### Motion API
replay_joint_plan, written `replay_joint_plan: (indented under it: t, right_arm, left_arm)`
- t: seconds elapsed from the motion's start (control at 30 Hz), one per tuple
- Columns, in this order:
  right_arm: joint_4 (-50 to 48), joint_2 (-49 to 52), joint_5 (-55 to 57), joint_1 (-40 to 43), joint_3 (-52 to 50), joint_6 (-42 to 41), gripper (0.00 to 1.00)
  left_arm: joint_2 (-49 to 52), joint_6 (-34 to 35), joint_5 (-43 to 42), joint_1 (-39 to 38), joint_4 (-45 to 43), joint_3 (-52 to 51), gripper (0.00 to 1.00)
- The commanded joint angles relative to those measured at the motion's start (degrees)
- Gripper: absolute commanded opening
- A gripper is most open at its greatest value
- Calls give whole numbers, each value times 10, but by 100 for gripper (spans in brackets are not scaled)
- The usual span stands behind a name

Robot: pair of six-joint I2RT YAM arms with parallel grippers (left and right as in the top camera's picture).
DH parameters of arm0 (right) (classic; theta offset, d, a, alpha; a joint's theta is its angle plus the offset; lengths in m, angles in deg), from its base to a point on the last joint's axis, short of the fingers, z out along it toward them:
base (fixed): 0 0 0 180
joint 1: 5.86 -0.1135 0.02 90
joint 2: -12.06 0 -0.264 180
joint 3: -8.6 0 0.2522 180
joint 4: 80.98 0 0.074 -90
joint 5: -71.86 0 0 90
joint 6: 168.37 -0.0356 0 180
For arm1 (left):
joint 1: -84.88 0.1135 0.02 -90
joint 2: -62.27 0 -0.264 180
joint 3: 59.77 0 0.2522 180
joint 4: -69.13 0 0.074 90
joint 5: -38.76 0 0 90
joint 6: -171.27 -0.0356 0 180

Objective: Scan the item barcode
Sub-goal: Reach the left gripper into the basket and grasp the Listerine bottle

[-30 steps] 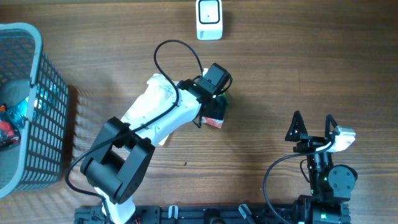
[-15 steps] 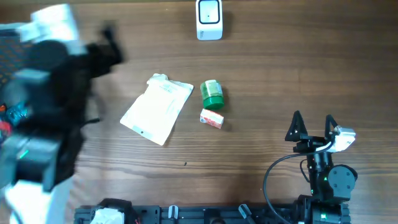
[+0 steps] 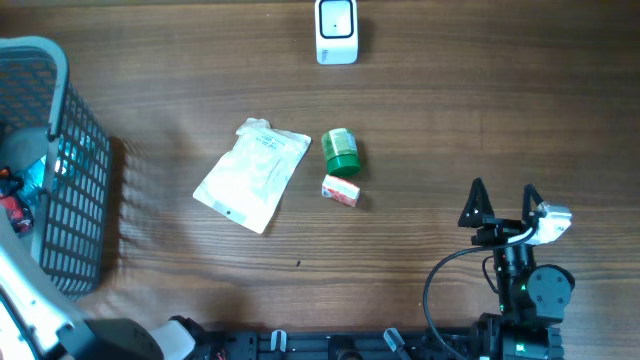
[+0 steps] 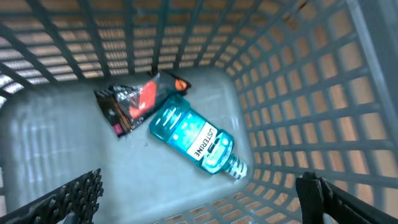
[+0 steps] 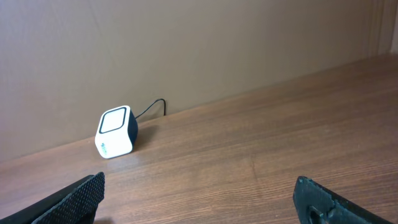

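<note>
Items for scanning: three lie mid-table, none held.
- white pouch, flat, angled
- green bottle on its side, just right of the pouch
- small red-and-white box just below the bottle; cannot tell whether they touch

No barcode can be made out on any of them.

Scanner: at the far edge of the table, well apart from the three items. Its square window faces up.

Basket: at the left edge, cut off by the overhead frame. On its floor are a blue mouthwash bottle on its side and a black-and-red packet beside the bottle's base. Contact between the two is unclear.

Left claw: over the inside of the basket, jaws spread wide. Nothing is between them and nothing is touched. Only the two fingertips show, at the bottom corners of the wrist view. In the overhead view the claw itself is out of frame; only part of the left arm shows at the lower left.

Right claw: at the near right of the table, jaws wide apart and empty, clear of every item. Its wrist view looks across bare wood towards the scanner.

Basket contents from overhead: only scraps of teal and red show through the open top.
</note>
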State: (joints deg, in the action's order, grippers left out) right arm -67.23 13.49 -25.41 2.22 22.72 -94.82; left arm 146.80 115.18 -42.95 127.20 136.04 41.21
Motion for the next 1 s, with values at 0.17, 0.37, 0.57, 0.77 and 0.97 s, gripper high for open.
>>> replay_joint_plan:
  t: [0.17,0.37,0.57,0.77,0.97]
  right_arm:
    - [-3,0,4,1,0,-2,100]
    - [-3,0,4,1,0,-2,100]
    - [-4,0,4,1,0,-2,100]
    - [-3,0,4,1,0,-2,100]
    - [-3,0,4,1,0,-2,100]
  left_arm:
    - [83,-290,-89,3,-128,-2,100]
    - [123,-563,-153,3,-140,-2,100]
    - [168,-761,-180,3,-157,-2,100]
    - [214,-859,-262,3,-162,-2,100]
    - [270,-940,-270,3,-163,-2,100]
